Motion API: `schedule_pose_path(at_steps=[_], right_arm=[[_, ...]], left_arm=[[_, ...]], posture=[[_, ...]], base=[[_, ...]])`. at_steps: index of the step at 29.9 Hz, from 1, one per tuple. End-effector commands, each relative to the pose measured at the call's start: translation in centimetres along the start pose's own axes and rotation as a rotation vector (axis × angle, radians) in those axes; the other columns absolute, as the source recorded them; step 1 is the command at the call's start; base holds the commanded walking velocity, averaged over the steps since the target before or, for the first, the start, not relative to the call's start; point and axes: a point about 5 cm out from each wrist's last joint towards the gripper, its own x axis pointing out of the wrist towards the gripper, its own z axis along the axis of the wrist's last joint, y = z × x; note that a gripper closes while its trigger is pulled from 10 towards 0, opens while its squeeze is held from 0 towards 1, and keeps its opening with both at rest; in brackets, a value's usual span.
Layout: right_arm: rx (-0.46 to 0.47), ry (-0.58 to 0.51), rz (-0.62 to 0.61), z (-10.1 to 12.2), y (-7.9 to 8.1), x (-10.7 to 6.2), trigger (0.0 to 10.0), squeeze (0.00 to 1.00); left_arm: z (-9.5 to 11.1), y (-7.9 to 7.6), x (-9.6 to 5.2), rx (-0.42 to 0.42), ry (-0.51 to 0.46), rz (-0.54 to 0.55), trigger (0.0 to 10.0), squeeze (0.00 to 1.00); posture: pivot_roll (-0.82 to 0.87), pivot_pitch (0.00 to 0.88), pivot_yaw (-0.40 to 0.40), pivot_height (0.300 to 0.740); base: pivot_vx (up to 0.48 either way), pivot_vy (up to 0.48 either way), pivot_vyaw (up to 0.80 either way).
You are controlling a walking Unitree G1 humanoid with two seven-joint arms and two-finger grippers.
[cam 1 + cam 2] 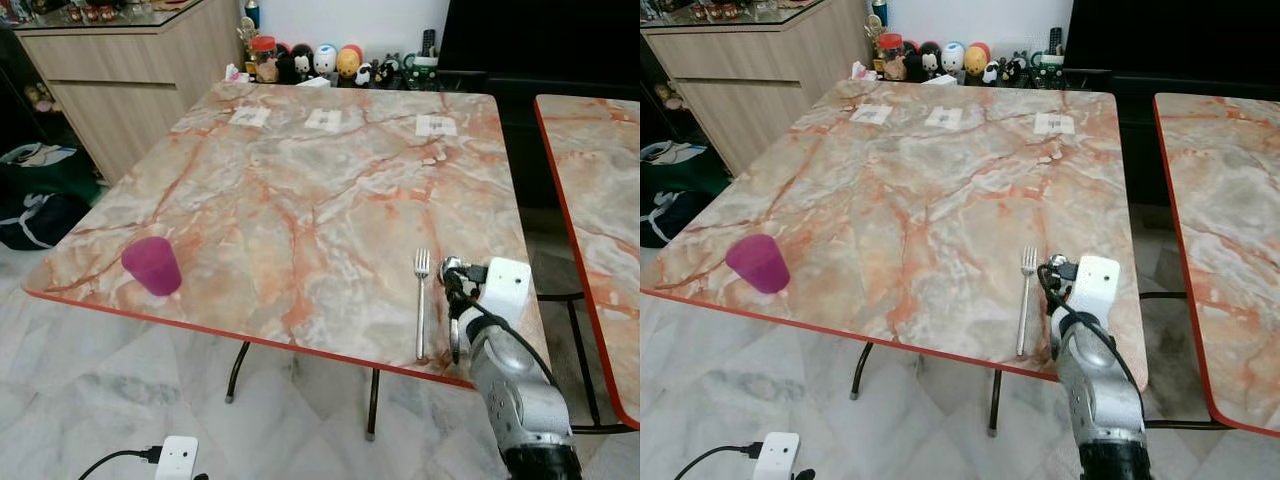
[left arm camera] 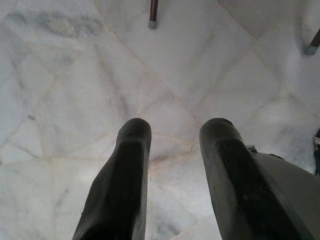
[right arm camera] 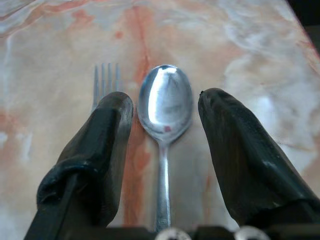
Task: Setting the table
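Lying flat on marble table (image 1: 330, 200) near its front-right edge, spoon (image 3: 164, 107) sat btwn wide-open right gripper (image 3: 165, 112) fingers, just beside fork (image 1: 421, 300); left gripper (image 2: 175, 135) hung open over floor.

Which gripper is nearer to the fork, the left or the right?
Right. The right gripper is over the table, beside the fork, with a spoon between its fingers. The left gripper points at the floor.

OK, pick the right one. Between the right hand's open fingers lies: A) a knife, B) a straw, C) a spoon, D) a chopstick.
C: the right wrist view shows a spoon lying on the marble table between the open fingers of the right hand, with the fork beside it.
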Motion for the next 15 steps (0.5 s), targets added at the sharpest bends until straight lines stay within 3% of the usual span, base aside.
schedule_pose_path(at_steps=[1,15], right_arm=[[0.002,0.037,0.016,-0.67,0.2,0.14,10.0,0.0],[0.012,0.091,0.0,-1.63,-0.06,0.36,10.0,0.0]], left_arm=[[-0.6,0.54,-0.15,0.0,0.029,0.01,10.0,0.0],[-0.89,0.64,-0.25,-0.002,0.034,0.013,10.0,0.0]], posture=[[-0.08,0.076,0.053,0.74],[-0.07,0.079,0.053,0.74]], base=[[0.0,0.0,0.0],[0.0,0.0,0.0]])
